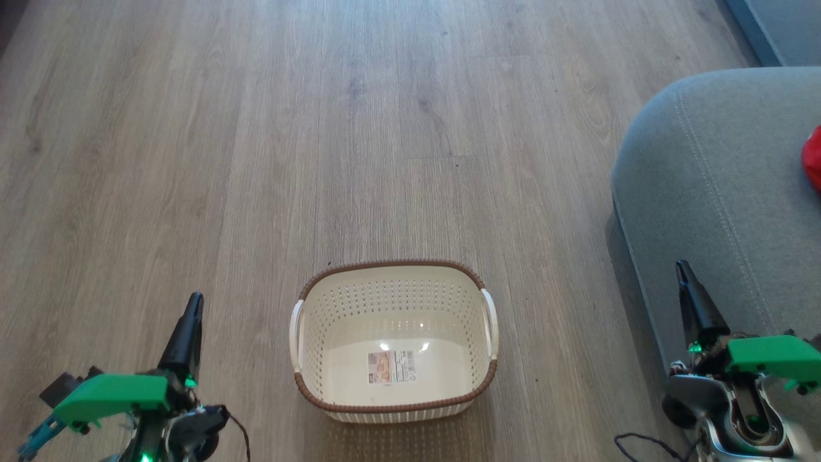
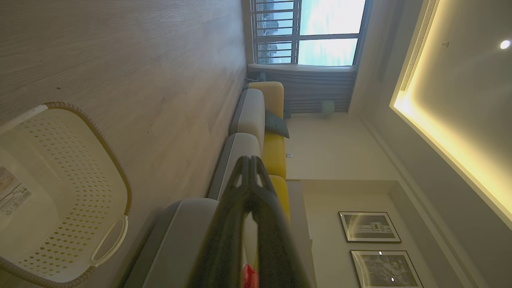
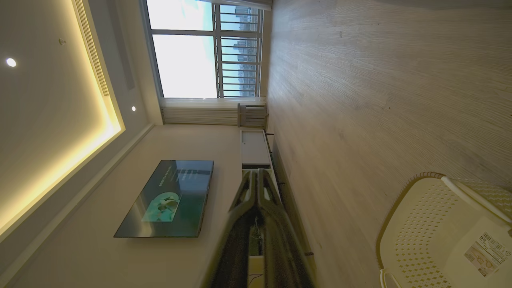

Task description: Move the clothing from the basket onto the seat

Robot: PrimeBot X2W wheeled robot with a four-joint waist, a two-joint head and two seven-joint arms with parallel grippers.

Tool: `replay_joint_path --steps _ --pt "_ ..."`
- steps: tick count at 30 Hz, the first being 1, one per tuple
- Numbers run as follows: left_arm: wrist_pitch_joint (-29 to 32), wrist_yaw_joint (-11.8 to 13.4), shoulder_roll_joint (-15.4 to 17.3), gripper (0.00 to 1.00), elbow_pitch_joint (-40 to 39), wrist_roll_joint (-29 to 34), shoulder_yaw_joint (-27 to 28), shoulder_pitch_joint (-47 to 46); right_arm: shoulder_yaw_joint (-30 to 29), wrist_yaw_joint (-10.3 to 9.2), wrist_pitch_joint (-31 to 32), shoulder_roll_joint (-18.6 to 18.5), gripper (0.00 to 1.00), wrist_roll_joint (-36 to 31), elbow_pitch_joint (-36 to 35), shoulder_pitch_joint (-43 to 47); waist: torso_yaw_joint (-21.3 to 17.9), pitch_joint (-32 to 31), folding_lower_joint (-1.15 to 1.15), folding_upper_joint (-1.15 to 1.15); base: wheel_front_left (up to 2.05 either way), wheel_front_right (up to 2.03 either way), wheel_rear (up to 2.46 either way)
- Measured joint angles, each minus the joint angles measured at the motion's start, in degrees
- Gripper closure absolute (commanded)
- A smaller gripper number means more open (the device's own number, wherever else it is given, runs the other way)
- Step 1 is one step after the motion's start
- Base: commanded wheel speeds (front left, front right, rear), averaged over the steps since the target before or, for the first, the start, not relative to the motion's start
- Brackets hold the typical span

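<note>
The cream-white perforated basket point(image 1: 394, 343) stands on the wood floor at the lower middle of the head view, with just a paper label on its bottom; it also appears as the basket point(image 2: 52, 200) and the basket point(image 3: 444, 236) in the wrist views. A bit of red clothing point(image 1: 813, 160) lies on the grey seat point(image 1: 725, 192) at the right edge. A sliver of red clothing point(image 2: 250, 278) peeks behind my left fingers. My left gripper point(image 1: 194, 300) is shut, left of the basket, holding nothing. My right gripper point(image 1: 681, 266) is shut, empty, over the seat's front edge.
Wood floor point(image 1: 321, 128) stretches ahead and to the left. A sofa with grey and yellow cushions point(image 2: 260, 120) runs toward a window point(image 2: 316, 32). A wall-mounted television point(image 3: 168, 198) and a low cabinet point(image 3: 254, 148) line the opposite wall.
</note>
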Motion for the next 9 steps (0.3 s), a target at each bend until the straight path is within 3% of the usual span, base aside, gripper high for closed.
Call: replay_joint_path --steps 9 --pt "0.0 0.0 0.0 1.0 0.0 0.0 0.0 0.0 0.0 0.0 0.0 0.0 1.0 0.0 0.0 0.0 0.0 0.0 0.0 0.0 0.0 0.0 0.0"
